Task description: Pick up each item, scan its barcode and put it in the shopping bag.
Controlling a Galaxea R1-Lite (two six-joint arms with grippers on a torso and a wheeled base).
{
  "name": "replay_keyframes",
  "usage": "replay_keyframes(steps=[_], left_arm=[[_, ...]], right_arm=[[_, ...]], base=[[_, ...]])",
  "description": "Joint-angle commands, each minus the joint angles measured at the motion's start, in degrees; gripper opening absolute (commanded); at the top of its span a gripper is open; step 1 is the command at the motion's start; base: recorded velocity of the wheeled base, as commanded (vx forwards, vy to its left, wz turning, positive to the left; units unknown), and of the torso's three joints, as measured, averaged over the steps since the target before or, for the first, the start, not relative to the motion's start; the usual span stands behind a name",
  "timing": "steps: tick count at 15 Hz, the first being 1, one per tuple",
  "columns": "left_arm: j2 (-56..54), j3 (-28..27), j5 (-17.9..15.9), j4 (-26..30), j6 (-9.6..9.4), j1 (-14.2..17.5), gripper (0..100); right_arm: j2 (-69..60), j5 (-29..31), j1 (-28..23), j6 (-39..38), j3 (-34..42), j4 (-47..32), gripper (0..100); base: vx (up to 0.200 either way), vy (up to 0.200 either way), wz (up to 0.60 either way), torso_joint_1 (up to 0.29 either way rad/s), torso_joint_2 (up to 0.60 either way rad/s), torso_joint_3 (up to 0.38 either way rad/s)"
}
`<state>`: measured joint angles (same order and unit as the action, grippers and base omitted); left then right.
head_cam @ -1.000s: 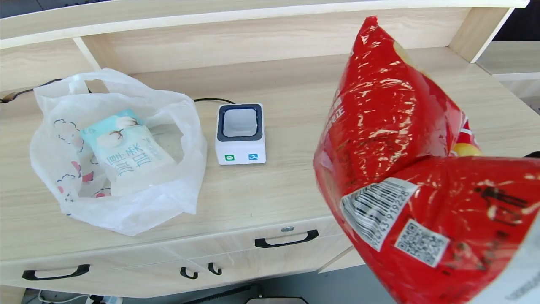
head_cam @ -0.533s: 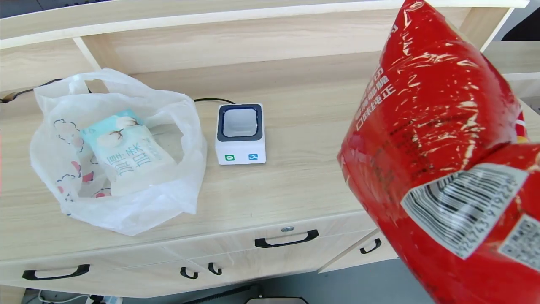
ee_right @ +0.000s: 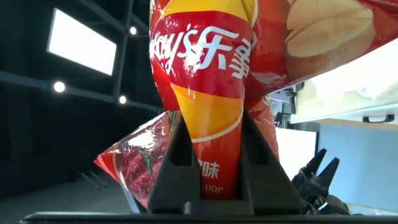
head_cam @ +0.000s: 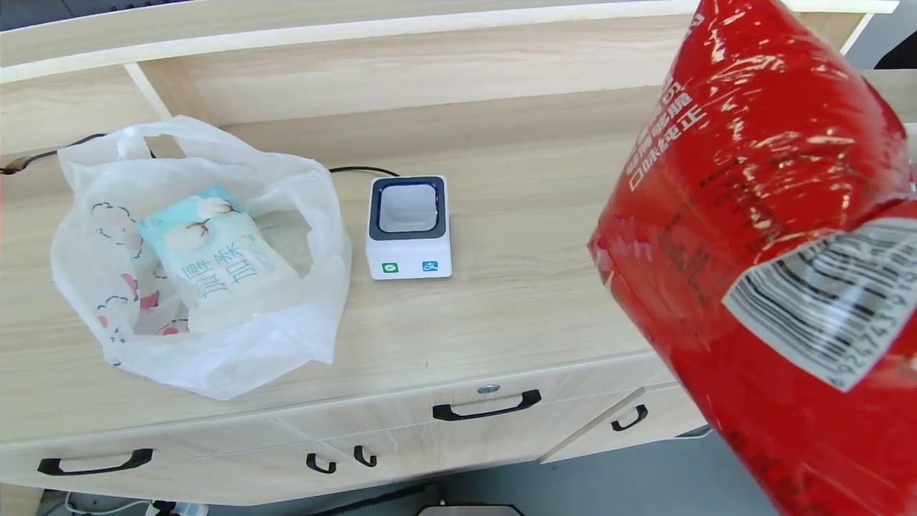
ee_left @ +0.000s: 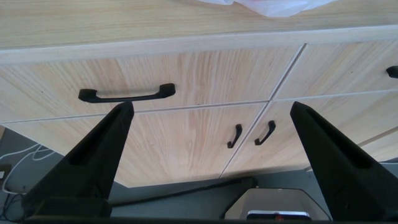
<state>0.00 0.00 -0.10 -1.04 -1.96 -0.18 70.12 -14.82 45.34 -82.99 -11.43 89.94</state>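
Observation:
A big red chip bag [head_cam: 759,236] hangs in the air at the right of the head view, close to the camera, with its white barcode label [head_cam: 831,294] facing me. My right gripper [ee_right: 214,127] is shut on the chip bag [ee_right: 205,50], pinching its middle between both fingers. The white scanner [head_cam: 408,226] stands on the counter, left of the chip bag. Farther left lies the open white shopping bag [head_cam: 301,322] with a light blue tissue pack [head_cam: 215,251] inside. My left gripper [ee_left: 211,111] is open and holds nothing, low in front of the counter's drawers.
The wooden counter [head_cam: 501,301] has a raised back shelf [head_cam: 430,29]. Drawers with black handles [head_cam: 487,408] run below its front edge; one handle [ee_left: 126,94] faces the left gripper.
The chip bag has moved right and up in the head view, closer to the camera, and its barcode label has slid toward the right edge. Counter items have not moved.

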Motion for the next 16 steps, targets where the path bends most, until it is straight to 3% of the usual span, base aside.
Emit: replay_keyframes(steps=[1, 4, 6, 8, 10, 12, 15, 16], left_arm=[[0.00, 0.00, 0.01, -0.02, 0.03, 0.01, 100], [0.00, 0.00, 0.01, -0.02, 0.12, 0.01, 100], [0.09, 0.00, 0.01, -0.02, 0.12, 0.01, 100], [0.00, 0.00, 0.01, -0.02, 0.12, 0.01, 100], [0.09, 0.00, 0.01, 0.07, 0.12, 0.01, 100], [0.09, 0.00, 0.01, 0.07, 0.12, 0.01, 100], [0.00, 0.00, 0.01, -0.02, 0.20, 0.01, 100], [0.09, 0.00, 0.01, 0.07, 0.20, 0.01, 100]], right_arm=[[0.46, -0.21, -2.09, 0.90, 0.89, 0.06, 0], [1.07, -4.42, -8.42, 12.33, 4.05, 0.06, 0], [3.71, -7.85, -11.94, 27.36, 10.47, 0.06, 0], [5.03, -9.79, -15.19, 44.32, 10.82, -6.18, 0], [7.14, -8.64, -16.60, 59.26, 5.02, -11.63, 0], [10.74, -2.93, -16.51, 70.95, -5.35, -14.97, 0], [13.64, 4.63, -17.21, 80.09, -18.80, -17.70, 0], [13.73, 11.31, -18.00, 84.84, -26.62, -21.12, 0]], base=[[0.000, 0.000, 0.00, 0.000, 0.00, 0.000], [0.000, 0.000, 0.00, 0.000, 0.00, 0.000], [0.000, 0.000, 0.00, 0.000, 0.00, 0.000], [0.000, 0.000, 0.00, 0.000, 0.00, 0.000], [0.000, 0.000, 0.00, 0.000, 0.00, 0.000], [0.000, 0.000, 0.00, 0.000, 0.00, 0.000], [0.000, 0.000, 0.00, 0.000, 0.00, 0.000], [0.000, 0.000, 0.00, 0.000, 0.00, 0.000]])
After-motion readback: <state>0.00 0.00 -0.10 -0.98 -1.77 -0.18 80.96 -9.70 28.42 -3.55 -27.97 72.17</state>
